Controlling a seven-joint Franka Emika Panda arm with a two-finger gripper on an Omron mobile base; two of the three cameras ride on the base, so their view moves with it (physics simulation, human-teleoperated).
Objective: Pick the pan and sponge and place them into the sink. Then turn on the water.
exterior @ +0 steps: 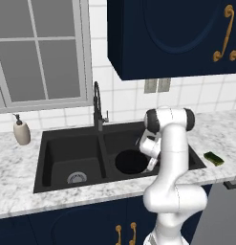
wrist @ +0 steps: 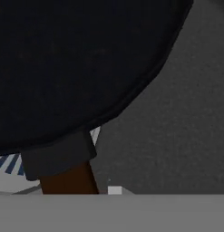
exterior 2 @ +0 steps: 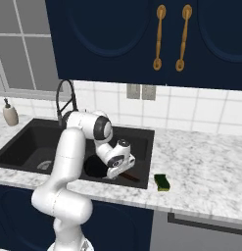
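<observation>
The jaws, their grip on the handle impossible to tell, hang over the pan in the sink, leaving the sponge beyond on the worktop.

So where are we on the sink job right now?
The pan already sits in the right basin of the sink, with the hand low over its handle; whether it grips the handle or has let go cannot be told. The sponge lies on the counter right of the sink, not yet picked. No water runs from the faucet, so that step is left too.
</observation>
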